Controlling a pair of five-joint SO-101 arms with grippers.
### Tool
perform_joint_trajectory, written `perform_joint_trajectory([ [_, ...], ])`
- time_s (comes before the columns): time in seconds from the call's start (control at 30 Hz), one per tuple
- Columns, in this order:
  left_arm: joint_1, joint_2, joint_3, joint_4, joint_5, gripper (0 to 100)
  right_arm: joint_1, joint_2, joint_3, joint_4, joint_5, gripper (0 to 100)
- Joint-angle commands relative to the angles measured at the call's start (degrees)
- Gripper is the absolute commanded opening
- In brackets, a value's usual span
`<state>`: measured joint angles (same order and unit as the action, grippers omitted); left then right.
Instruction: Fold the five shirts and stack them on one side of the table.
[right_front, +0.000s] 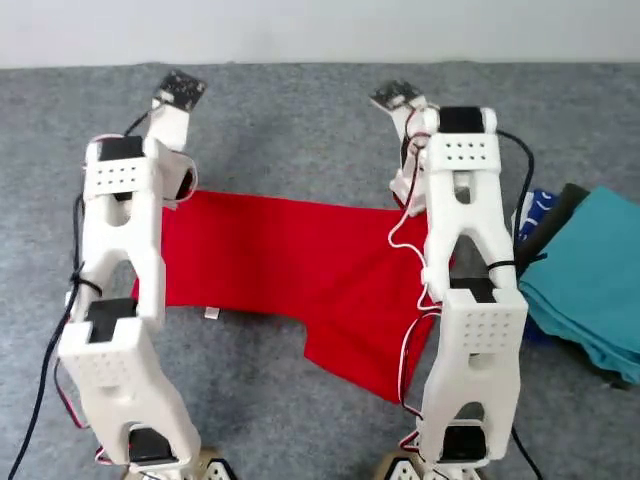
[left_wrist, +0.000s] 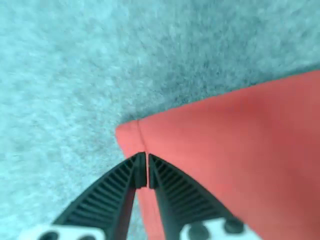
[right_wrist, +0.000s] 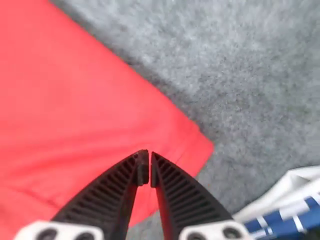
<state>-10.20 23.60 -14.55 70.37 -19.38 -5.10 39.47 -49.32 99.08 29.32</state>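
Black ribbed fingers (left_wrist: 112, 192) of the left end effector (left_wrist: 142, 162) were pressed together right at 1 corner of the red shirt (left_wrist: 240, 150), their tips meeting above the stitched hem and, by the look of it, holding nothing. At the red shirt's other far corner the right end effector (right_wrist: 145, 160) was likewise closed, tips above the fabric a little inside the corner, apparently holding nothing either. In the high view the red shirt lay spread on the grey worktop (right_front: 300, 120) between the 2 arms. Its far edge ran straight from one end effector to the other, and its near edge fell into an uneven flap toward the arm bases, with a small white tag (right_front: 212, 313) on that edge. Beside the red shirt, beyond the right arm, teal shirts (right_front: 590, 270) sat in a heap with a blue-and-white striped garment (right_front: 535, 210) tucked against them. The red shirt looked light, thin and thoroughly limp: it would likely drape, wrinkle and slide on the felt-like worktop rather than hold any shape. Corners and hems, where the cloth is doubled, seemed the best holds, taken at 2 points together to keep an edge taut; a pinch in the open middle would probably just bunch it up.
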Motion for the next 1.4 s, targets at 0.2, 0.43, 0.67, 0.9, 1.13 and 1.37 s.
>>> perform_joint_trajectory([
  [0.2, 8.97, -10.37, -2.51, 12.92, -4.04, 2, 4.97, -16.04, -0.09, 4.00, -3.96, 0.9],
  [0.43, 19.69, -10.73, -2.51, 18.81, -4.04, 2, 13.14, -37.32, 18.81, 3.82, -3.78, 0.9],
  [0.67, 34.29, -10.81, -2.42, 23.38, -3.78, 2, 24.75, -54.20, 33.32, 3.74, -0.88, 1.0],
  [0.9, 45.63, -10.73, -0.57, 24.79, 2.73, 8, 33.36, -65.63, 44.92, 3.74, 4.75, 1.0],
  [1.13, 53.27, -10.90, 8.75, 21.89, 4.22, 9, 40.04, -73.19, 52.57, 3.74, 9.14, 1.0],
  [1.37, 59.60, -11.08, 15.87, 17.49, 7.38, 9, 44.53, -77.49, 56.18, 3.74, 11.34, 1.1],
])
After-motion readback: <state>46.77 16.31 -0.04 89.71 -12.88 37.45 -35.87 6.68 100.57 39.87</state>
